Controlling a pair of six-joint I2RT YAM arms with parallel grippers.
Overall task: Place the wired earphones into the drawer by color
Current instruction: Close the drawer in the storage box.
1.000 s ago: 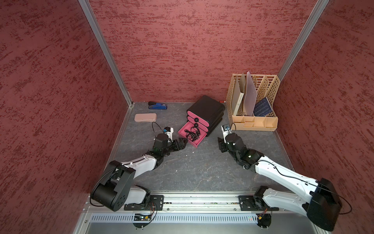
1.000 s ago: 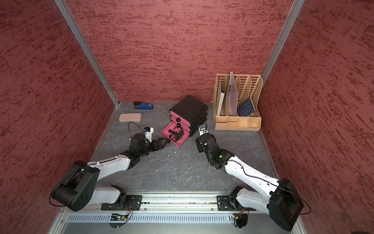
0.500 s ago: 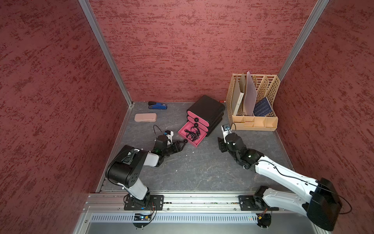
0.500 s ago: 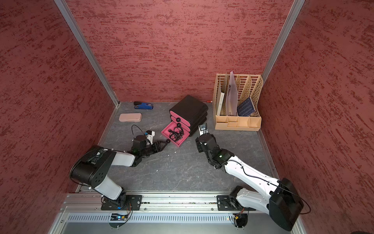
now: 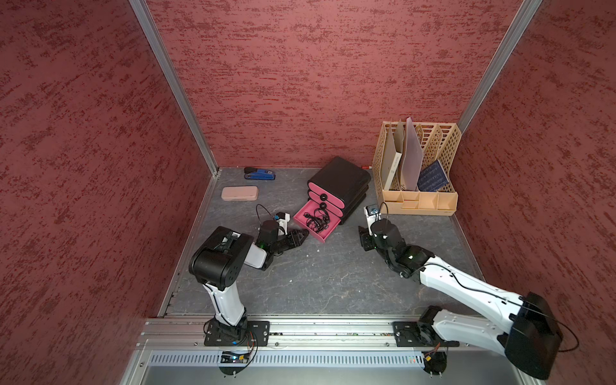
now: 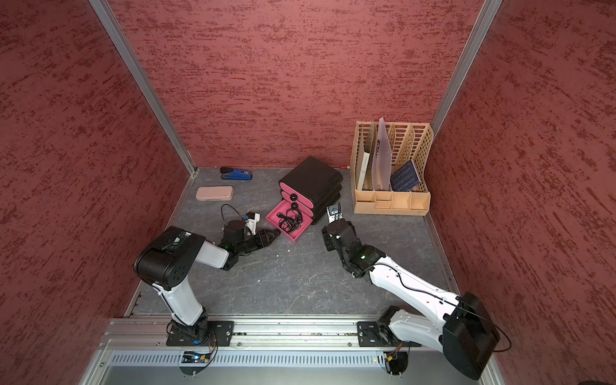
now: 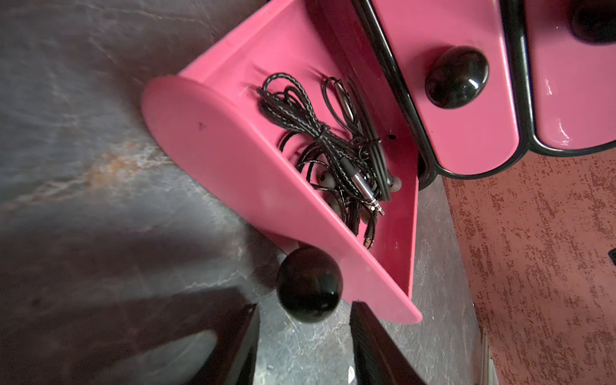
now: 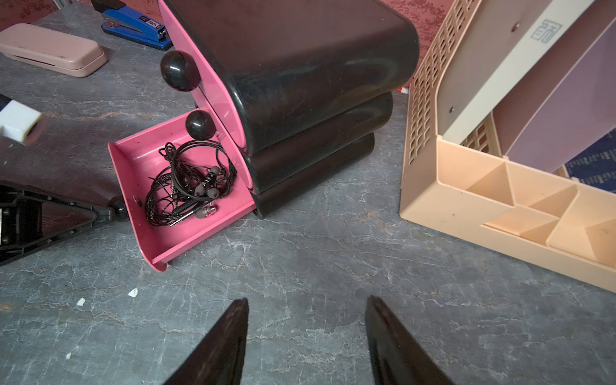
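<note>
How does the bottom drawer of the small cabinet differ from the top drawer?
The bottom drawer is pulled out; the top drawer is shut. The bottom drawer shows black earphones inside; the top drawer's contents are hidden. Both have pink fronts and a round black knob.

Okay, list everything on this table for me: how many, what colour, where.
Black plastic drawer cabinet, pink fronts: one, back centre.
Pink bottom drawer: one, pulled open.
Black wired earphones: tangled, count unclear, inside that drawer.
Blue stapler: one, back left.
Beige flat case: one, near the stapler.
Beige plastic file organiser: one, back right, holding pale folders, blue notebook.
Left gripper: black, open, at the open drawer's knob.
Right gripper: black, open, empty, over bare table.
</note>
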